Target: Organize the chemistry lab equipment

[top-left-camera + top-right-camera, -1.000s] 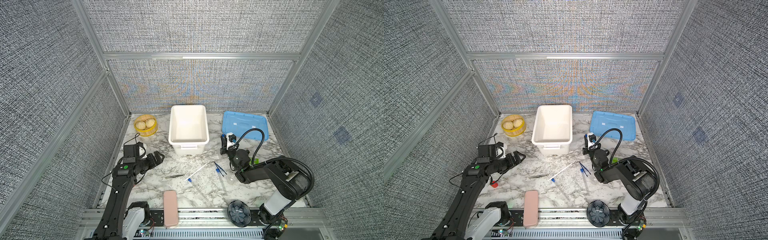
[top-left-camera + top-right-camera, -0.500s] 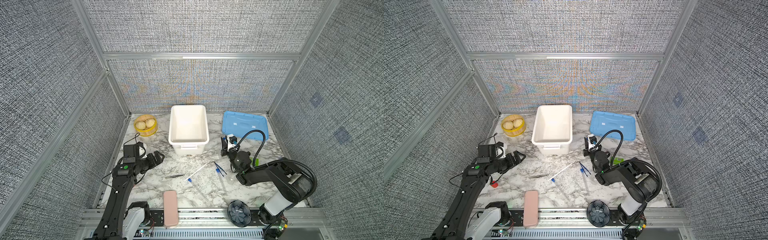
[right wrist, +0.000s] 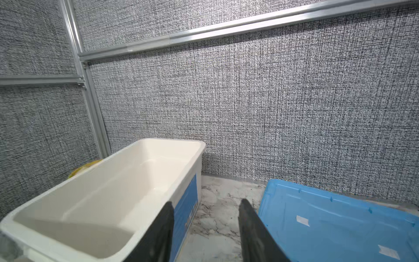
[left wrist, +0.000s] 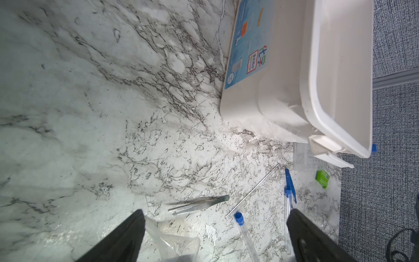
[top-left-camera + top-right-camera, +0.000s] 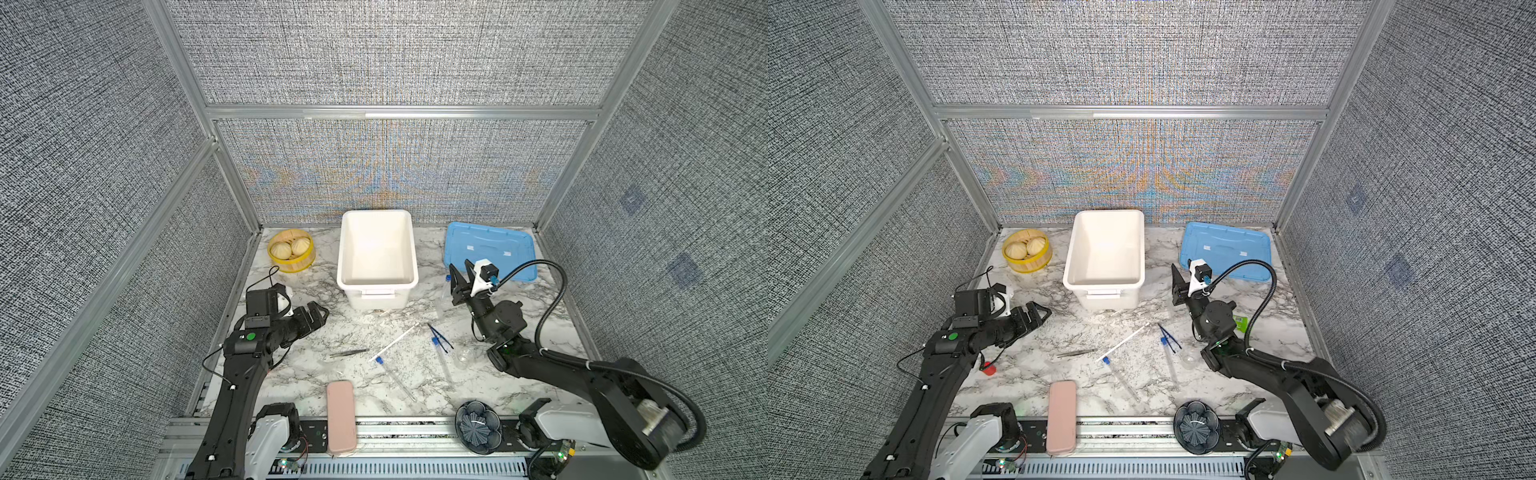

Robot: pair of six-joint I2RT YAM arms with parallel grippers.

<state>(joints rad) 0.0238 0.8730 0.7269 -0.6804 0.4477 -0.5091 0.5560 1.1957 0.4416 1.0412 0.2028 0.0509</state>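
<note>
In both top views the left gripper (image 5: pixel 316 311) hung low over the marble table (image 5: pixel 307 374), jaws spread wide and empty. Well ahead of it, flat and loose, lay the grey metal tweezers (image 5: pixel 349 353), then the thin white rod (image 5: pixel 395 341), two blue-capped tubes (image 5: pixel 440 359) and the blue tweezers (image 5: pixel 440 336). The right gripper (image 5: pixel 460 269) stood raised and tilted upward, with the white bin (image 5: pixel 376 214) to its left and the blue lid (image 5: pixel 490 249) to its right. The small clear glass vessel (image 5: pixel 463 355) sat behind it, near its forearm.

In the left wrist view the fingers (image 4: pixel 131 229) stood far apart. The grey tweezers lay just ahead between them, and the rod and tubes nearer the finger on the bin's side. The clear blue-capped bottle (image 4: pixel 302 156) stood farther ahead, just beside the bin's near corner.

In the right wrist view the jaws were partly spread with only bare marble between them.

The bin looked empty and nearly everything lay loose, so the sorting seemed barely begun, with both hands between picks. The next pick would likely call for the right hand to reach for the clear bottle close beside it. It would need to meet it squarely and pinch gently, since a standing bottle may tip.
</note>
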